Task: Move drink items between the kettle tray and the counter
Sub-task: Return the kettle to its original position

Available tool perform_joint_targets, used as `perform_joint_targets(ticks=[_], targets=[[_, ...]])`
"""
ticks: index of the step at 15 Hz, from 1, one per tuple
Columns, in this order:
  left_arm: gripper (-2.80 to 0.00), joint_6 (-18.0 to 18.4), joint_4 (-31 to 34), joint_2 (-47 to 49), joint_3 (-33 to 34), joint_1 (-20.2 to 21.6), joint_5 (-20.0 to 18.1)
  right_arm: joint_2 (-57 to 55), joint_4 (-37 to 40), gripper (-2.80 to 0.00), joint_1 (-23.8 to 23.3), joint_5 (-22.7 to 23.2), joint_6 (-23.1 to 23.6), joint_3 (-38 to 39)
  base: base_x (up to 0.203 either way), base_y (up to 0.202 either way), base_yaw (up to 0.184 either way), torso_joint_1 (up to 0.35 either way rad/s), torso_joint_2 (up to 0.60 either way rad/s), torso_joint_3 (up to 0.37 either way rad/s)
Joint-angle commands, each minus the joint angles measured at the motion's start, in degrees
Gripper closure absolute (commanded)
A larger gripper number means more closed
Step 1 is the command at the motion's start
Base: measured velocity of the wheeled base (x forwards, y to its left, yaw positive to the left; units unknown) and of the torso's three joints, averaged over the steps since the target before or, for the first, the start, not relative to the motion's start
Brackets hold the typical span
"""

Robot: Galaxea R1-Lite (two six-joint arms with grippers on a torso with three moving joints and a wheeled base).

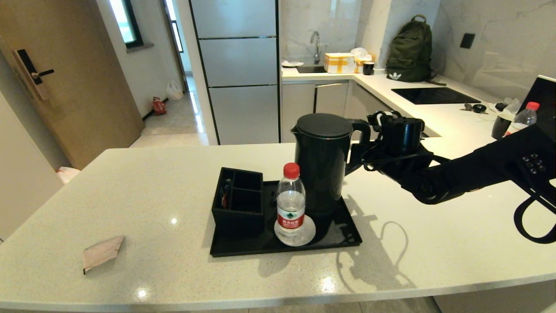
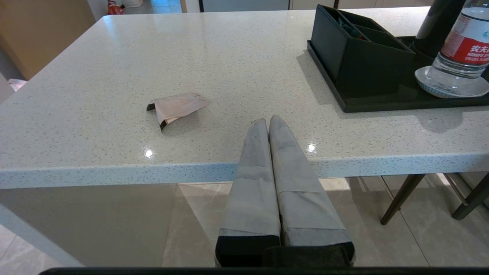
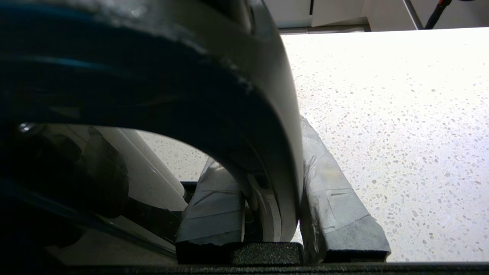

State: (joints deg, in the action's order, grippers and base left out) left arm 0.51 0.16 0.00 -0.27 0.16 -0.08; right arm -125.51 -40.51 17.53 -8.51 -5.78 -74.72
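The tall black kettle [image 1: 322,165] stands upright at the back of the black kettle tray [image 1: 343,238] on the pale counter [image 1: 152,182]. My right gripper [image 1: 361,150] reaches in from the right and is shut on the kettle's loop handle [image 3: 214,88]. In the right wrist view its padded fingers [image 3: 336,191] press both sides of the handle. The pinkish-beige sachet [image 1: 102,253] lies flat on the counter near the front left, left of the tray. My left gripper [image 2: 268,120] is shut and empty at the counter's front edge, right of the sachet [image 2: 178,107].
On the tray, a water bottle [image 1: 290,204] with a red cap stands on a white coaster in front of the kettle. A small black divided box [image 1: 238,198] fills the tray's left end. Another bottle [image 1: 523,115] and small items sit far right.
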Motion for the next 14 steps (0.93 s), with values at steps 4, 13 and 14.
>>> perform_joint_targets(ticks=[4,13,14], targets=[[0.0,0.0,0.0,0.1,0.0,0.0,0.0,-0.2,0.1,-2.8,0.0,-0.2,-0.1,-0.1,0.0,0.0,0.0,0.0,0.0,0.0],[0.0,0.0,0.0,0.1,0.0,0.0,0.0,2.2,-0.6,-2.8,0.0,0.1,-0.7,4.4,0.0,0.0,0.0,0.0,0.0,0.0],[0.0,0.0,0.0,0.1,0.0,0.0,0.0,3.4,-0.6,-2.8,0.0,0.0,-1.3,5.5,0.0,0.0,0.0,0.0,0.0,0.0]])
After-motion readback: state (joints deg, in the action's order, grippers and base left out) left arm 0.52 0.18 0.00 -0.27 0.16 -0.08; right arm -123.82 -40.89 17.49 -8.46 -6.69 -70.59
